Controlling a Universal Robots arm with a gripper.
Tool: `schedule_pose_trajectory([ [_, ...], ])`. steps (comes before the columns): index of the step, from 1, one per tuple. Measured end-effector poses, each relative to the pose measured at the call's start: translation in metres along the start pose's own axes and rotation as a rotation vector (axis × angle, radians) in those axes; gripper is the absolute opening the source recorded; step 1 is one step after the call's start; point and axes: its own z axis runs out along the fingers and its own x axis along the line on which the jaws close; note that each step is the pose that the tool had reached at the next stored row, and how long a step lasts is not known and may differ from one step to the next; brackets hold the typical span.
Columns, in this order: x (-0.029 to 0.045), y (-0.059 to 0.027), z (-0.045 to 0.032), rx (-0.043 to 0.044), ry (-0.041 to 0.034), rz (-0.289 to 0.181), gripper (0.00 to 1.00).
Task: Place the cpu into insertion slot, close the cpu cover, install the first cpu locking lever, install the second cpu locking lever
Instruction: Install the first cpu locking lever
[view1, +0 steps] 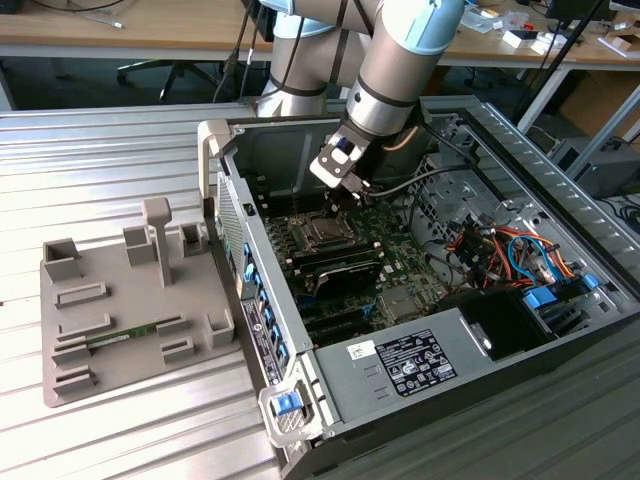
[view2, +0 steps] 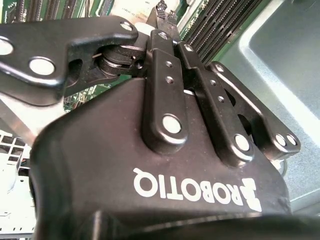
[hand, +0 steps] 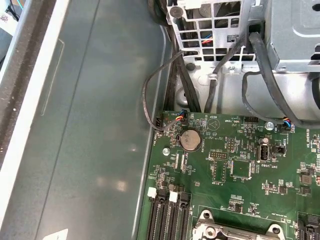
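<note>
The arm reaches down into the open computer case, which lies on its side on the ribbed metal table. The gripper hangs low over the green circuit board, its tips just beside the far edge of the insertion slot. Whether they touch it I cannot tell. In the second wrist view the gripper shows from behind, linkage bars folded in. The fingertips are drawn together with barely a sliver between them, and I cannot make out anything pinched there. Long black memory slots run past beside them. In the exterior view a grey square sits in the middle of the slot. That looks like the cpu lying flat in its seat, not in the gripper. The first wrist view looks along the board. A round coin battery sits near its corner and black cables loop off its edge. The ends of the memory slots show there too, and the silver rim of the insertion slot comes in at the frame's edge. Well apart from the case, on the exterior view's left, a grey fixture tray rests on the table with a green memory stick lying in it.
</note>
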Motion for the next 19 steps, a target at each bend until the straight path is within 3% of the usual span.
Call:
schedule_pose_trajectory([
  [5,-0.0051,-0.0017,0.0000,-0.0002,0.0002,0.000,0.10],
  [14,-0.0051,-0.0036,-0.0026,-0.0010,0.0003,-0.001,0.10],
  [19,-0.0052,-0.0036,-0.0027,0.0004,-0.0019,-0.029,0.10],
])
